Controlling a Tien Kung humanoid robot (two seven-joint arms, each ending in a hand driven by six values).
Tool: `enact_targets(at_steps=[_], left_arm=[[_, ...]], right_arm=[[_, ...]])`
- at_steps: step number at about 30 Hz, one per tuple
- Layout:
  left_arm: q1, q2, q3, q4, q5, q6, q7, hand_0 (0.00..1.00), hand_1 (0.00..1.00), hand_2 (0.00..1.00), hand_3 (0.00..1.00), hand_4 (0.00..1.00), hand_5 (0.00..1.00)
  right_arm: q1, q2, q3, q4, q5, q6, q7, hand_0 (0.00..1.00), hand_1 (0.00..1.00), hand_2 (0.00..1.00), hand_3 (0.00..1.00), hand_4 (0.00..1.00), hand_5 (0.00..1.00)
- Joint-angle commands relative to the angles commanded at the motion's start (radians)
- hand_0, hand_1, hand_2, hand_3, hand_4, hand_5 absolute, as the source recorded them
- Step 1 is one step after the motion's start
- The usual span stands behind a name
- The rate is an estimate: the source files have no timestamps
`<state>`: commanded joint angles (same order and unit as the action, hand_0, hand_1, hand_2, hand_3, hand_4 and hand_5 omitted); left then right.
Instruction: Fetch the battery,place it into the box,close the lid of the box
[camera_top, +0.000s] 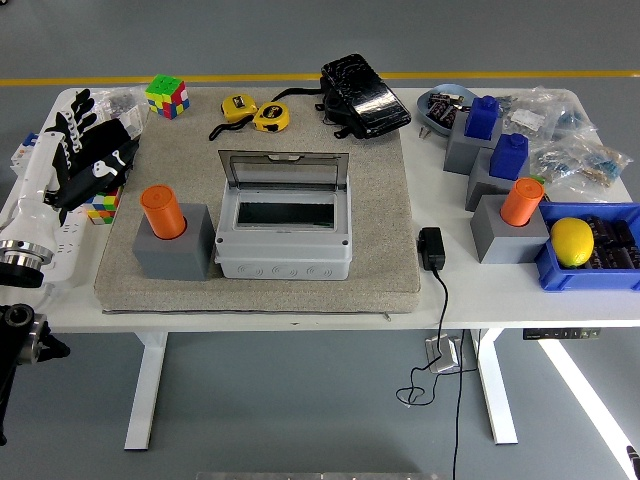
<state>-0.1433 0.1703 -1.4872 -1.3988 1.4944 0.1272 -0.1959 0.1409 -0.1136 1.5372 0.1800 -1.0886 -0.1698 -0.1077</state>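
On a white table (300, 305): one open-lidded grey box (284, 232), two orange cylinders (162, 212) in grey blocks, two blue blocks (483, 117) on grey bases, two yellow tape measures (270, 118), two colour cubes (167, 97), one lemon (572, 241) in one blue bin (590, 275), one black pouch (364, 95), one power adapter (432, 247).

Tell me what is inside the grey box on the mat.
The grey box stands with its clear lid raised. Through the opening only a dark interior shows, with no battery visible. The front wall hides the near part of the floor, so that area cannot be checked.
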Motion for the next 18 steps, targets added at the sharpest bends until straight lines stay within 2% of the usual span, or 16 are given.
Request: enact_targets(at_steps=[5, 10, 14, 15, 18], left_arm=[[-0.004, -0.006, 0.031, 0.004, 0.015, 0.008, 0.007, 0.998, 0.998, 0.998, 0.998, 0.998, 0.445], [-0.011, -0.005, 0.050, 0.049, 0.015, 0.002, 0.019, 0.998, 0.998, 0.998, 0.998, 0.998, 0.420], [-0.015, -0.006, 0.053, 0.087, -0.016, 0.010, 0.000, 0.998, 0.998, 0.998, 0.998, 0.998, 0.420], [-0.016, -0.007, 0.052, 0.092, -0.020, 0.011, -0.003, 0.977, 0.998, 0.998, 0.998, 0.998, 0.308], [-0.019, -0.008, 0.054, 0.103, -0.036, 0.023, -0.017, 0.977, 0.998, 0.998, 0.998, 0.998, 0.308]], right_arm=[[0.001, 0.001, 0.008, 0.000, -0.002, 0.000, 0.002, 0.820, 0.759, 0.733, 0.794, 0.998, 0.963], [0.003, 0.001, 0.007, 0.000, 0.001, 0.000, 0.003, 0.820, 0.759, 0.734, 0.794, 0.998, 0.963], [0.003, 0.001, 0.008, 0.000, -0.001, 0.001, 0.003, 0.820, 0.759, 0.734, 0.794, 0.998, 0.963], [0.003, 0.001, 0.010, 0.000, -0.002, 0.001, 0.002, 0.820, 0.759, 0.734, 0.794, 0.998, 0.964], [0.003, 0.002, 0.008, 0.000, 0.000, 0.001, 0.003, 0.820, 0.759, 0.734, 0.794, 0.998, 0.964]])
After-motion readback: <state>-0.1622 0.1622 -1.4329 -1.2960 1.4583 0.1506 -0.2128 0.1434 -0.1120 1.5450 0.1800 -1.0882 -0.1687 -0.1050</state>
